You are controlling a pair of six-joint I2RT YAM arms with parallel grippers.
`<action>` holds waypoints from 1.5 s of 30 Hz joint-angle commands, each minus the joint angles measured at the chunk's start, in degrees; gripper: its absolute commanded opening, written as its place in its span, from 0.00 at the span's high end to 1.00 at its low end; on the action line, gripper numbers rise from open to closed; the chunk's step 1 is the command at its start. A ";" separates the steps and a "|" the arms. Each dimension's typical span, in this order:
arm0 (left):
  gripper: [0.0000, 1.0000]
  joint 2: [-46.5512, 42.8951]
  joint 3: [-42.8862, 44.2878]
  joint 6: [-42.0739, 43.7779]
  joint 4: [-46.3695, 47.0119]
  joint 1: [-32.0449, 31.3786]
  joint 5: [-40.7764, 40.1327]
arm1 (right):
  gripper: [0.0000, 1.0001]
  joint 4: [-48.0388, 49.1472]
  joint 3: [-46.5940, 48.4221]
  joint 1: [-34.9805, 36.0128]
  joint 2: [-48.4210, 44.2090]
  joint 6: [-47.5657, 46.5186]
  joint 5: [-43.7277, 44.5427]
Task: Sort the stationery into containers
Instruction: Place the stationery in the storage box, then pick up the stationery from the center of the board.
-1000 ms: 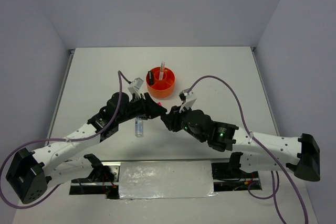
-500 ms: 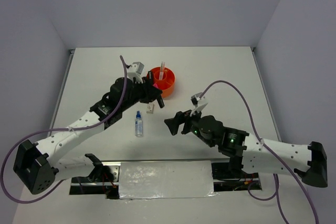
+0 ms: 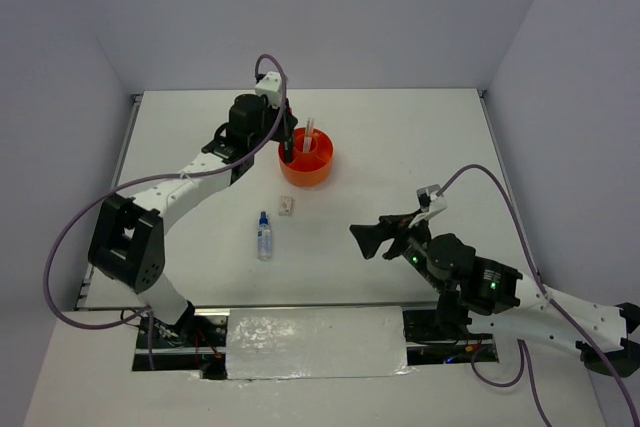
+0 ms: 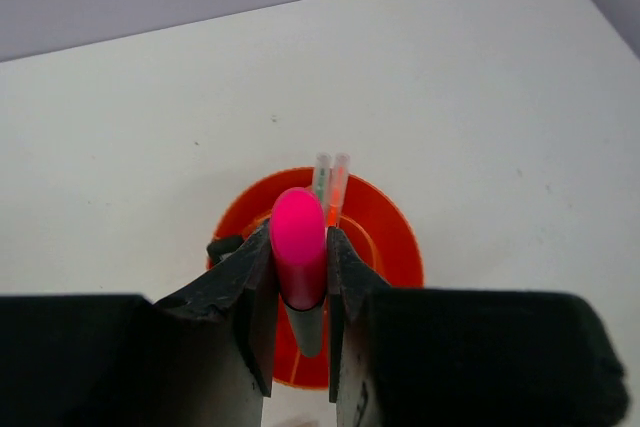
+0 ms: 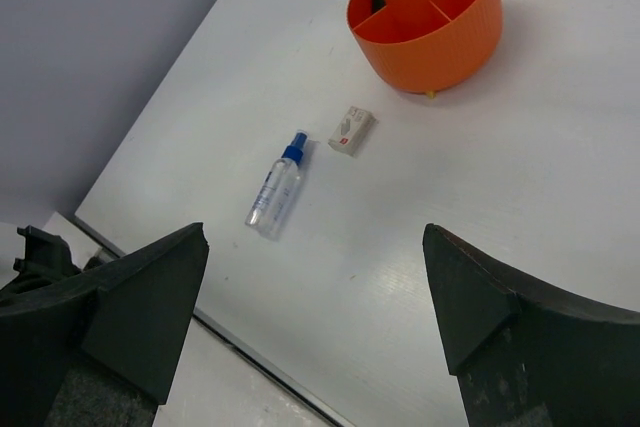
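left pincer [image 4: 298, 259] clamps pink highlighter [image 4: 297, 232]

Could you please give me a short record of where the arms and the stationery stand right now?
Left gripper: shut on the pink highlighter, held above the orange organiser
Right gripper: open, holding nothing
Centre tube: two thin pens standing upright
On the table: blue-capped bottle and small white box, lying apart from each other
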 commanded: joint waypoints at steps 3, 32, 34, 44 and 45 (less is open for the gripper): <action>0.93 2.87 4.12 4.78 3.80 0.81 -2.46 | 0.05 -4.17 -0.86 -0.16 -3.10 0.53 2.83; 0.16 2.26 -3.97 -3.82 6.65 3.72 -3.59 | 0.05 -3.99 1.78 -0.07 -0.11 -1.49 0.98; 0.11 -0.71 -4.32 -5.84 3.65 3.63 -8.40 | 0.05 -3.73 1.43 -0.07 -0.02 -1.58 1.07; 0.01 -18.21 -15.73 -21.23 -21.39 2.05 -18.19 | 0.02 -2.15 0.02 -0.07 2.52 -0.44 -0.51; 0.01 -19.35 -16.27 -21.49 -23.24 1.70 -18.19 | 0.02 -1.97 0.10 -0.15 2.79 -0.35 -1.03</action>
